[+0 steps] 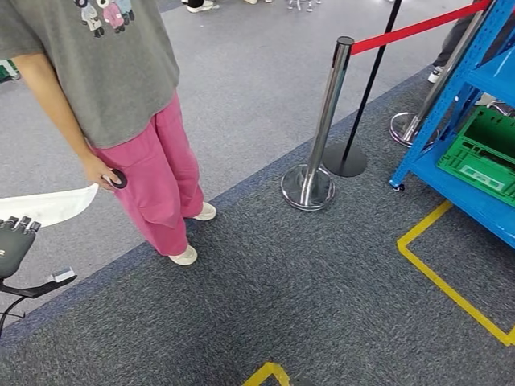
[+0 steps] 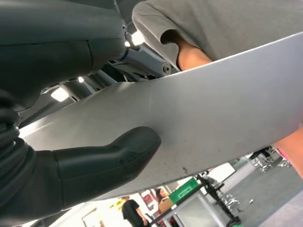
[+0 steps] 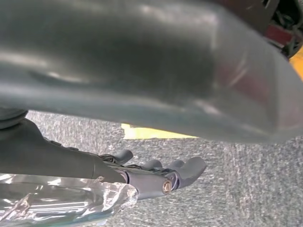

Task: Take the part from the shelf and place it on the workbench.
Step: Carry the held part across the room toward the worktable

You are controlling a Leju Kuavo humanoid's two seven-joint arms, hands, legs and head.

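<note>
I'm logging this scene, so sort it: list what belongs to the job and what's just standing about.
Job:
- white curved part, held by the left robot hand
- blue shelf

Standing about:
- person
- chrome stanchion
- red rope
- green crate
- yellow floor tape

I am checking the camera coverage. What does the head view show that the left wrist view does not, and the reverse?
Head view alone: the blue shelf with a green crate, the posts with a red rope, yellow floor tape and the person's pink trousers.

Left wrist view alone: the thumb pressed flat on the pale part's broad face.

Both: the left hand, the pale curved part and the person's grey shirt.
</note>
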